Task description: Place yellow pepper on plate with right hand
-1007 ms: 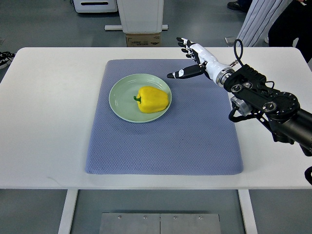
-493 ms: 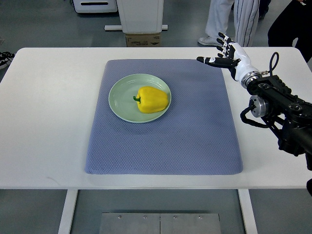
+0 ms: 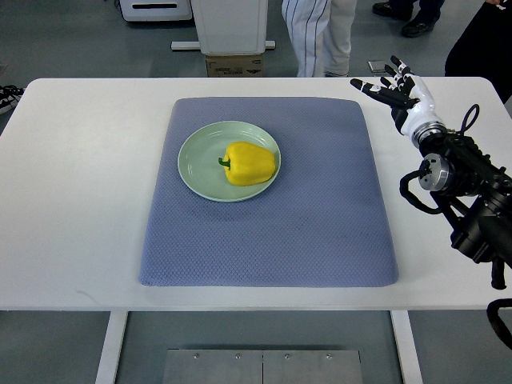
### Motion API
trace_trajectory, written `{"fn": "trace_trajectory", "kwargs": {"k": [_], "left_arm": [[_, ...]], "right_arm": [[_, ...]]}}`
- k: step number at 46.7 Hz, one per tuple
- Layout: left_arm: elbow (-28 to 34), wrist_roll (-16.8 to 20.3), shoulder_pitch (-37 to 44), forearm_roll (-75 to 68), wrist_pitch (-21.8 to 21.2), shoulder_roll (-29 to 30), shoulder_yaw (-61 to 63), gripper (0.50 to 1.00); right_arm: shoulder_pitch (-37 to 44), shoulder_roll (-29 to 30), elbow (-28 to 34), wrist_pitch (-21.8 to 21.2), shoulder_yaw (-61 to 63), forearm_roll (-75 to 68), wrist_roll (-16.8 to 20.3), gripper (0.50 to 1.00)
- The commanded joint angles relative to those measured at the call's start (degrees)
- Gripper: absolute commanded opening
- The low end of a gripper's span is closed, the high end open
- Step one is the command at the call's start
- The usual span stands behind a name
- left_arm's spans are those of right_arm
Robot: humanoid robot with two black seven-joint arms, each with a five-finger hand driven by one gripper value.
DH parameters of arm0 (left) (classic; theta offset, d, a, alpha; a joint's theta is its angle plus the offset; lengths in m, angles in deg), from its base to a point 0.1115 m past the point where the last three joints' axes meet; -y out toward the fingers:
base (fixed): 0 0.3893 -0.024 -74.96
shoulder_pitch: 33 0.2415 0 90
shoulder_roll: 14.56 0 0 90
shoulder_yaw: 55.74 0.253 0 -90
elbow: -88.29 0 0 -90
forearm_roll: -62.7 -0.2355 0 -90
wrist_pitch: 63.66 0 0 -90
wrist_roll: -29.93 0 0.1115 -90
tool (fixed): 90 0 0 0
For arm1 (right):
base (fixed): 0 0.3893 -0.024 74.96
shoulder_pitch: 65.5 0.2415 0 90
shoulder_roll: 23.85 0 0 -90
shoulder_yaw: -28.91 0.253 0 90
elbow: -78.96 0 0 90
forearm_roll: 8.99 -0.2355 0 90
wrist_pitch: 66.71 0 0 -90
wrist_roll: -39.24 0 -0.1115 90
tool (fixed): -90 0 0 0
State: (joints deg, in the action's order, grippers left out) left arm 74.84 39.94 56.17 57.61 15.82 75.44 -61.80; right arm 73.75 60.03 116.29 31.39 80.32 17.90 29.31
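- The yellow pepper [image 3: 250, 163] lies on the pale green plate [image 3: 196, 169], which sits on the blue-grey mat [image 3: 320, 216].
- The right hand [image 3: 398, 90] hovers near the table's far right edge, fingers spread, holding nothing.
- Judged from this, placement looks complete; nothing remains.

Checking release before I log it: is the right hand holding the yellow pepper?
No. The right hand is open over the table's far right, apart from the yellow pepper lying on the plate.
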Motion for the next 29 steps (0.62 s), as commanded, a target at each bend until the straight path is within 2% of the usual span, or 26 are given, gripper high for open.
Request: {"fn": "trace_trajectory", "kwargs": {"k": [1, 29], "left_arm": [[0.0, 0.0, 0.0, 0.1, 0.0, 0.0, 0.0, 1.0], [0.1, 0.0, 0.0, 0.0, 0.1, 0.0, 0.0, 1.0]], "right_arm": [[-0.8, 0.6, 0.4, 0.0, 2.6, 0.0, -0.1, 1.0], [-2.8, 1.2, 0.5, -0.3, 6.3, -0.1, -0.2, 1.0]]}}
